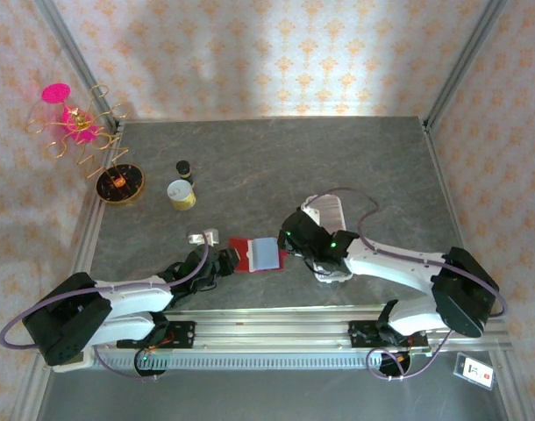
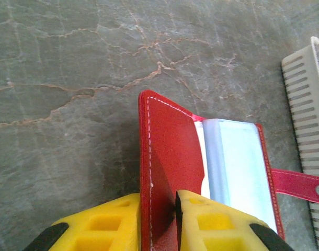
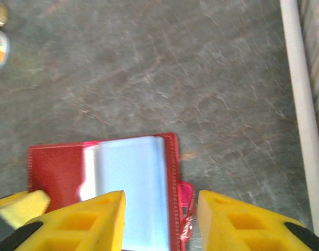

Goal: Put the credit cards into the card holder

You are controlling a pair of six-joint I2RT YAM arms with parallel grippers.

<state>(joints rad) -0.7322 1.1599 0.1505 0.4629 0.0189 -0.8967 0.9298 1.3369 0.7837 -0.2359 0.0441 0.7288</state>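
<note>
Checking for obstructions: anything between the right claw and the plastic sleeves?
Nothing visible. The right claw hangs open over the plastic sleeves on the open wallet; the left claw pinches its flap.

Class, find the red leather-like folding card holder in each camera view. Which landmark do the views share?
Top external: the red leather-like folding card holder lies near the picture's centre.
Left wrist: lower centre, one flap standing up.
Right wrist: bottom left, lying open.
Shared landmark: the pale blue plastic sleeves on its open inside.
</note>
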